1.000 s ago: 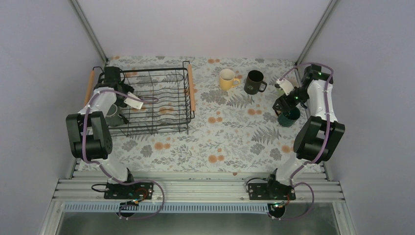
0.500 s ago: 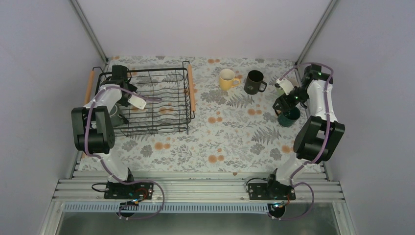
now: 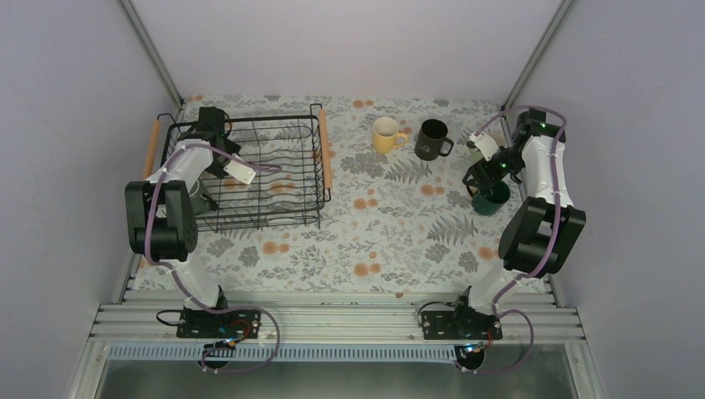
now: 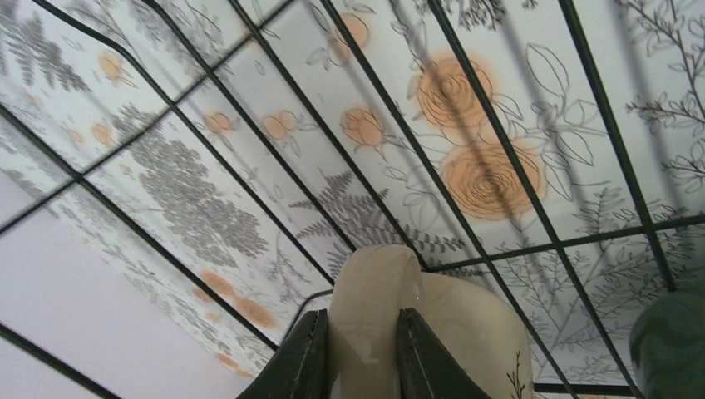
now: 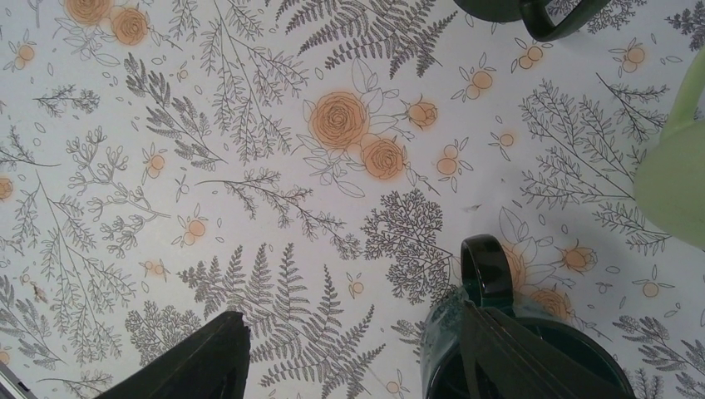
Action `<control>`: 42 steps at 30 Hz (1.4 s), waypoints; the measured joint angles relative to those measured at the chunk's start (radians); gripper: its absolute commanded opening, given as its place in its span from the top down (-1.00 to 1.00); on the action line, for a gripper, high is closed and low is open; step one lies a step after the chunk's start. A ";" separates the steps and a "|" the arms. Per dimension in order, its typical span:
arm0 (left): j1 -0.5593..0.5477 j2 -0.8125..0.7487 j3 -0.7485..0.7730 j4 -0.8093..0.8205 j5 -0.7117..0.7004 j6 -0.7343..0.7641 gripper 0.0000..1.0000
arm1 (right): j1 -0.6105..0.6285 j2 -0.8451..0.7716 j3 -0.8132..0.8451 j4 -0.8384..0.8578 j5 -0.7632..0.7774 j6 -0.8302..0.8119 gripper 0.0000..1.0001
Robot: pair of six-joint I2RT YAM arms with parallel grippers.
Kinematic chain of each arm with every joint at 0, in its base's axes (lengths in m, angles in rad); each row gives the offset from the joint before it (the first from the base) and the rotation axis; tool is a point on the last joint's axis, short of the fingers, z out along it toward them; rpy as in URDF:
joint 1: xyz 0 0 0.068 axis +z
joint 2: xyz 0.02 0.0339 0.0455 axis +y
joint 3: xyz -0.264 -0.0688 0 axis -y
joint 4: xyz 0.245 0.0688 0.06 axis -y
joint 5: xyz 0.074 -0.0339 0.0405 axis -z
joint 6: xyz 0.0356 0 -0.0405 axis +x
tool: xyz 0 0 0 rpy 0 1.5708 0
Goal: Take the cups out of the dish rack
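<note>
High overview; wrist cameras close above tablecloth [image 5: 249, 125].

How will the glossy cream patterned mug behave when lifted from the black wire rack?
Probably rigid and hefty for its size. The cream mug looks glazed, so it may swing in the narrow pinch of the left gripper, and could snag the wire rack.

The right gripper [image 5: 349, 328] has its fingers wide apart at the bottom of the frame. One is at lower left above the floral surface [image 5: 249, 166], the other at lower right over the dark teal mug [image 5: 445, 349], whose handle points up-frame. A pale green mug [image 5: 673, 183] is cut by the right edge and a black mug [image 5: 499, 8] by the top edge.
</note>
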 measured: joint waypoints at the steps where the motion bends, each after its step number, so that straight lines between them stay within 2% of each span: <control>1: -0.006 0.000 0.006 -0.006 0.005 0.000 0.95 | 0.000 0.000 0.000 0.000 -0.003 0.000 -0.32; 9: -0.052 -0.005 0.135 -0.106 0.049 -0.002 0.95 | 0.006 -0.019 0.001 -0.008 -0.025 0.004 -0.32; 15: -0.059 -0.006 0.364 -0.237 0.130 -0.004 0.95 | 0.035 -0.054 0.019 -0.035 -0.073 0.007 -0.33; 21: -0.059 -0.006 0.589 -0.386 0.280 -0.060 0.95 | 0.101 -0.077 0.076 -0.046 -0.123 0.034 -0.34; 24: -0.059 -0.008 0.606 -0.433 0.385 -0.105 0.95 | 0.161 -0.077 0.096 -0.047 -0.146 0.060 -0.34; 30: -0.068 -0.008 0.575 -0.481 0.499 -0.181 0.95 | 0.283 -0.069 0.153 -0.052 -0.215 0.106 -0.35; 37: -0.064 0.002 0.513 -0.470 0.559 -0.235 0.95 | 0.391 -0.021 0.190 -0.050 -0.248 0.161 -0.37; 42: -0.064 0.057 0.641 -0.484 0.643 -0.365 0.95 | 0.495 -0.016 0.201 -0.024 -0.256 0.192 -0.39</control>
